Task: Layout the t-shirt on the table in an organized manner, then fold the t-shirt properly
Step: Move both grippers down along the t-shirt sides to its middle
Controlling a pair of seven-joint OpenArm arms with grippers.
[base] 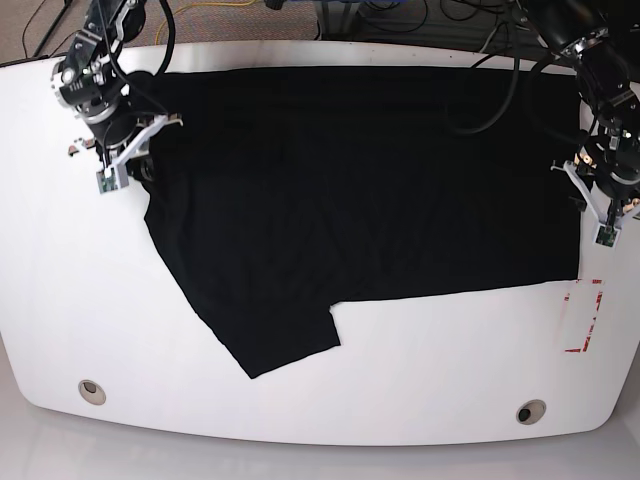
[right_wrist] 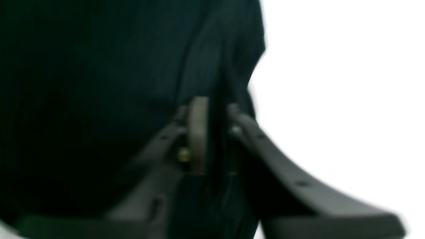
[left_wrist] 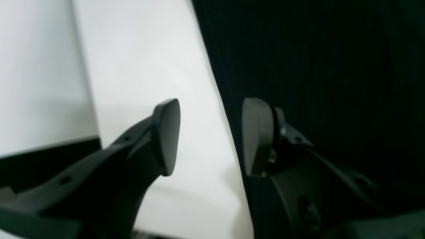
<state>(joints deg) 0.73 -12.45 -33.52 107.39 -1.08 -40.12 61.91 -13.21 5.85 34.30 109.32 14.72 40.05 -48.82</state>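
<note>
The black t-shirt (base: 350, 190) lies spread flat across the white table (base: 420, 350), with one sleeve (base: 285, 340) pointing toward the front edge. My left gripper (base: 598, 200) is at the shirt's right edge. In the left wrist view it (left_wrist: 211, 136) is open, one finger over bare table (left_wrist: 139, 49) and the other over the cloth (left_wrist: 332, 66), with nothing between them. My right gripper (base: 128, 165) is at the shirt's upper left edge. The right wrist view is blurred: its fingers (right_wrist: 215, 136) stand a narrow gap apart with nothing between them.
A red-and-white rectangle mark (base: 583, 318) sits near the table's right front. Two round metal grommets (base: 91, 391) (base: 531, 411) lie along the front edge. Cables (base: 400, 20) run behind the table's back edge.
</note>
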